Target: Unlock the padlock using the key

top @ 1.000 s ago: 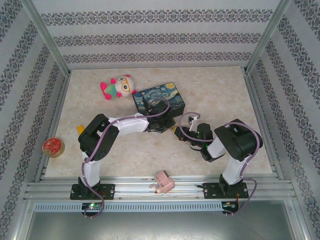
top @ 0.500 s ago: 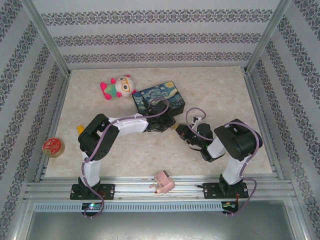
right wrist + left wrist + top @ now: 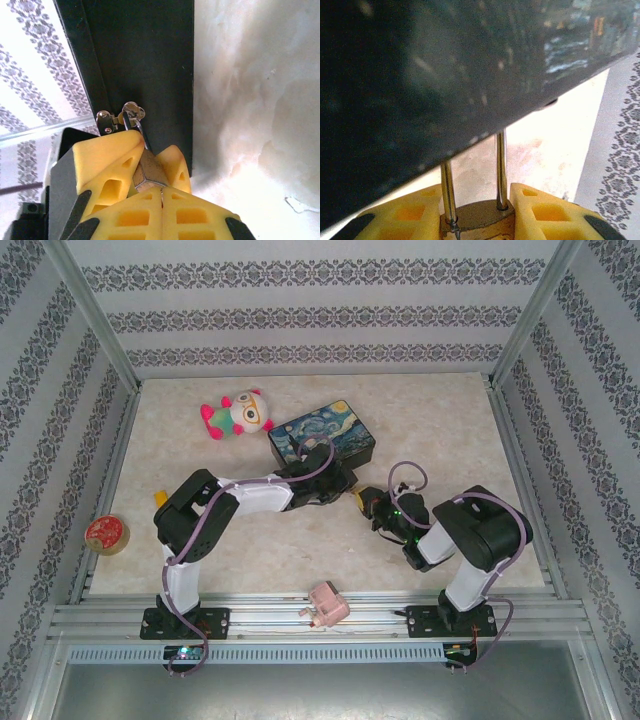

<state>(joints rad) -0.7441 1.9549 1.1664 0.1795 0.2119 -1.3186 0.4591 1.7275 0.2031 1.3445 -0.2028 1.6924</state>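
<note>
The brass padlock (image 3: 479, 219) hangs by its silver shackle (image 3: 501, 165) from the latch (image 3: 106, 120) of the painted tin box (image 3: 322, 437). My left gripper (image 3: 476, 199) is around the padlock's body, a yellow finger on each side. In the right wrist view the padlock (image 3: 150, 169) sits between those left fingers (image 3: 107, 160). Directly below it my right gripper (image 3: 161, 196) is shut, with a thin sliver of the key (image 3: 161, 189) between its tips at the lock's underside. In the top view both grippers meet at the box's front corner (image 3: 352, 495).
A pink and green plush toy (image 3: 237, 413) lies at the back left of the box. A pink blocky object (image 3: 327, 604) rests on the front rail. A red tape roll (image 3: 106, 533) sits at the left edge. Bare tabletop (image 3: 450, 430) extends to the right.
My right arm's elbow has swung to the right and its wrist has turned, while its gripper stays at the padlock. The left gripper has shifted slightly with the lock.
</note>
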